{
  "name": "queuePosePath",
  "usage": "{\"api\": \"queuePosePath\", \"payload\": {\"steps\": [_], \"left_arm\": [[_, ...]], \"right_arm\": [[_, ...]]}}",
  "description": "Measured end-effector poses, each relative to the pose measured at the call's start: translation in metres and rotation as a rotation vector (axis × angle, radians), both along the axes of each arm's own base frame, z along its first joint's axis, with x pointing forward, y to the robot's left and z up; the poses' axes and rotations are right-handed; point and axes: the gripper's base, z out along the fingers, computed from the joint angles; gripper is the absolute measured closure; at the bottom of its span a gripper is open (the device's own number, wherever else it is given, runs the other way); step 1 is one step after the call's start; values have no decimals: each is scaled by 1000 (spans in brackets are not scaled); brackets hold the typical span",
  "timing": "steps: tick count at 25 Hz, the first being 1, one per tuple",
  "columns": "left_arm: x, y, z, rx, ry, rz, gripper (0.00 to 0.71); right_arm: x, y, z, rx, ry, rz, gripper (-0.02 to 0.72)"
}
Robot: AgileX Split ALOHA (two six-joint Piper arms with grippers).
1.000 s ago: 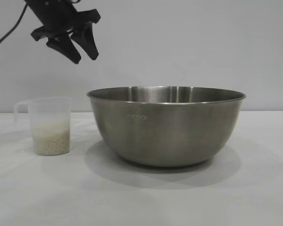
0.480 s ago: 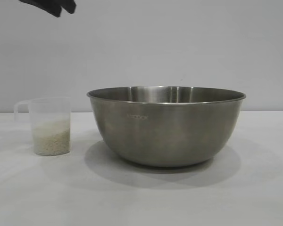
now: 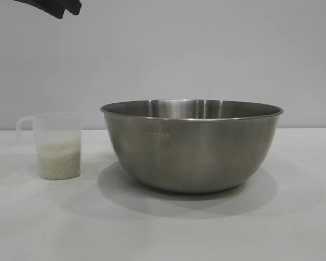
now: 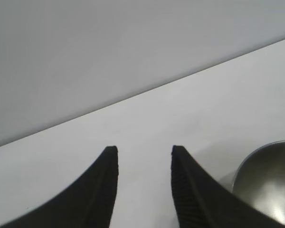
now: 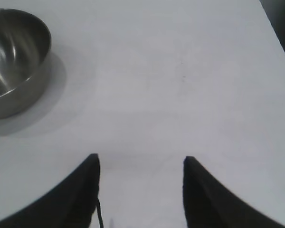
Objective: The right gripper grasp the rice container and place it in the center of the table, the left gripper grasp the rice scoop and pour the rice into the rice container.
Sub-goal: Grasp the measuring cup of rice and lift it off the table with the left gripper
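The rice container [image 3: 191, 147], a big steel bowl, stands in the middle of the white table [image 3: 293, 228]. To its left the rice scoop [image 3: 57, 144], a clear plastic cup with a loop handle, stands upright and part-filled with rice [image 3: 58, 161]. Only the tips of my left gripper [image 3: 67, 10] show, high above the scoop at the top edge. In the left wrist view the left gripper [image 4: 143, 149] is open and empty, with the rice container [image 4: 268, 183] off to one side. My right gripper [image 5: 140, 159] is open over bare table, well away from the rice container [image 5: 14, 61].
A plain grey wall stands behind the table. A dark table edge [image 5: 281, 28] shows in the right wrist view. Bare tabletop lies in front of and to the right of the bowl.
My left gripper has risen up and to the left, almost out of the exterior view, with its fingers a little closer together. Bowl and scoop have not moved.
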Motion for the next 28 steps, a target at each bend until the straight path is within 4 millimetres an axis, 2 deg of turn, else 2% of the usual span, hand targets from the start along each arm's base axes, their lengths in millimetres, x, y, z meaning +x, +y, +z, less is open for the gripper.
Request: {"api": "queuePosePath", "payload": {"steps": [7, 10, 12, 15, 19, 22, 28], "left_arm": [[-11, 1, 22, -65, -38, 10, 435], [-17, 3, 23, -86, -19, 13, 435], [-20, 5, 17, -60, 41, 32, 435], [-23, 15, 7, -28, 129, 163, 435], [-35, 25, 4, 7, 106, 246, 435], [-55, 31, -5, -3, 37, 251, 435], [-101, 39, -51, -52, -68, 232, 435]], "right_arm": [[0, 0, 0, 0, 0, 0, 334], [0, 0, 0, 0, 0, 0, 334], [0, 0, 0, 0, 0, 0, 334], [0, 0, 0, 0, 0, 0, 334], [0, 0, 0, 0, 0, 0, 334], [0, 0, 0, 0, 0, 0, 334], [0, 0, 0, 0, 0, 0, 334]]}}
